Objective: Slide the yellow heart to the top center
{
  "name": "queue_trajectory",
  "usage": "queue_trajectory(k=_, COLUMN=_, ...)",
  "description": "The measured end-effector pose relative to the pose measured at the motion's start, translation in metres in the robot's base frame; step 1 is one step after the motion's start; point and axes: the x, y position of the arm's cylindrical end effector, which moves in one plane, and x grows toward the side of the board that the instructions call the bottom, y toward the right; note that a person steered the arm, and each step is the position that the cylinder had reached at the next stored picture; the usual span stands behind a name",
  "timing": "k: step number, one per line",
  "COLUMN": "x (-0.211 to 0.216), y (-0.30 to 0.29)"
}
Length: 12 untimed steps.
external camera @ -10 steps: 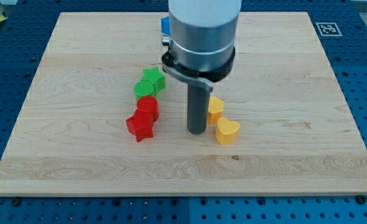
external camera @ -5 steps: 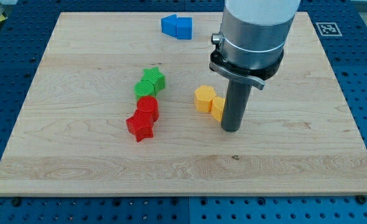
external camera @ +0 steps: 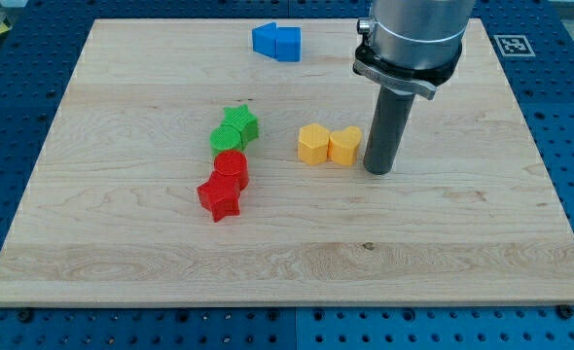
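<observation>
The yellow heart (external camera: 344,145) lies near the board's middle, touching a yellow hexagon-like block (external camera: 313,144) on its left. My tip (external camera: 378,169) rests on the board just right of the heart, close to it or touching it. The rod rises to the arm's grey body at the view's top right.
Two blue blocks (external camera: 276,42) sit together at the view's top centre. Two green blocks (external camera: 234,128) and two red blocks (external camera: 224,184), one a star, form a chain left of the middle. The wooden board (external camera: 122,253) ends in blue pegboard all round.
My tip moved from left of the yellow blocks round below them to their right. The yellow heart and its yellow neighbour shifted up and left and now lie side by side.
</observation>
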Motion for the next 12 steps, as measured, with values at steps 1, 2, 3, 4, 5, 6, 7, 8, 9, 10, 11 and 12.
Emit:
queue_trajectory(k=1, x=0.029, y=0.000)
queue_trajectory(k=2, x=0.033, y=0.003)
queue_trajectory(k=3, x=0.033, y=-0.008)
queue_trajectory(k=4, x=0.003, y=-0.038)
queue_trajectory(k=5, x=-0.028, y=-0.038)
queue_trajectory(k=6, x=-0.032, y=-0.033)
queue_trajectory(k=7, x=-0.039, y=-0.022)
queue_trajectory(k=8, x=-0.071, y=-0.022)
queue_trajectory(k=9, x=-0.079, y=-0.024)
queue_trajectory(k=10, x=-0.099, y=-0.039)
queue_trajectory(k=11, x=-0.109, y=-0.047)
queue_trajectory(k=12, x=-0.109, y=-0.063)
